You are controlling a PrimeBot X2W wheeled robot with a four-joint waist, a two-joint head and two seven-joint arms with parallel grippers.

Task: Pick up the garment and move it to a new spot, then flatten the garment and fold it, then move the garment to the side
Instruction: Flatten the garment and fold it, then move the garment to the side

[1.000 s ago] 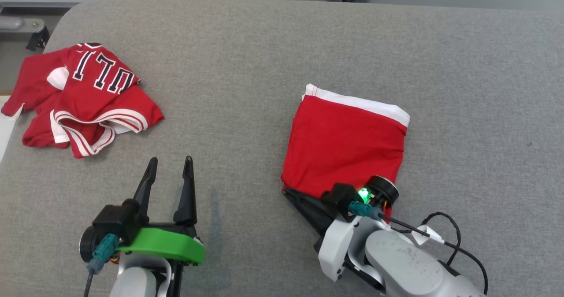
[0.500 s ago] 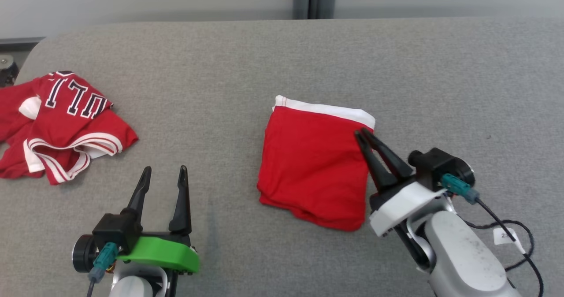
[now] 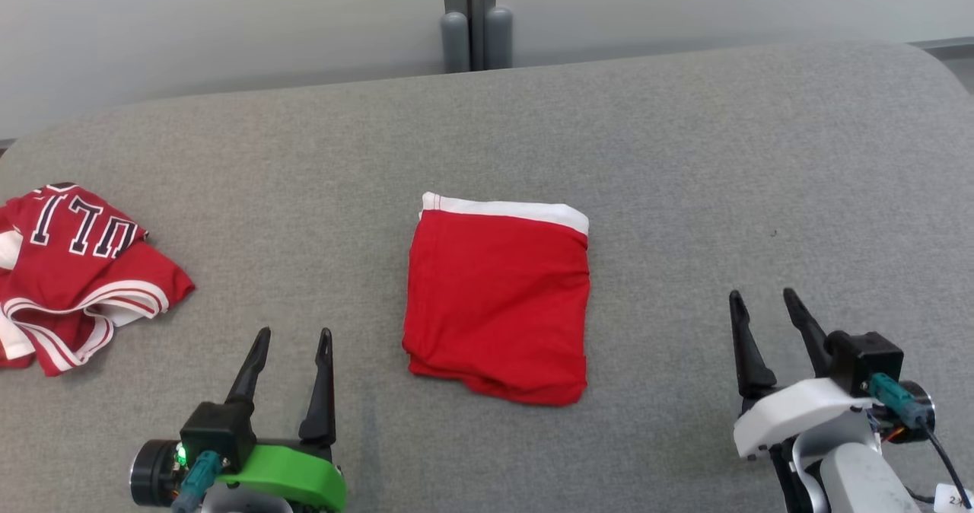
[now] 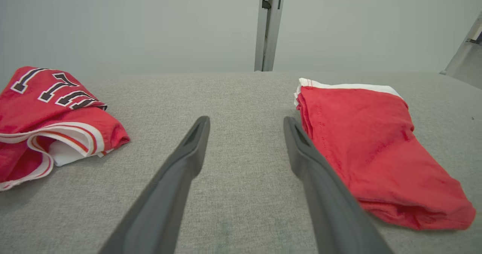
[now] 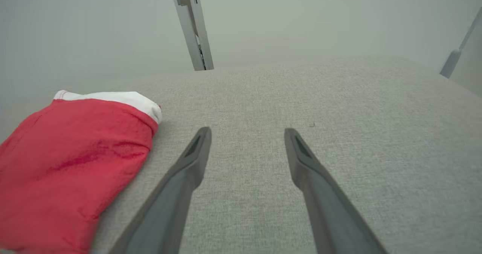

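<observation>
Red folded garment (image 3: 498, 300) flat on grey worktop (image 3: 685, 155) (crumpled jersey (image 3: 76, 269) far left); left pincer (image 3: 295, 332) and right pincer (image 3: 761, 293) both wide open, empty

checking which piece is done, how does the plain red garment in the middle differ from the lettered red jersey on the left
The plain red garment is folded into a flat, neat rectangle; the lettered jersey lies crumpled. The garment is plain with one white band along its far edge; the jersey has dark letters and striped trim. Both are red and white and lie on the grey surface.
</observation>
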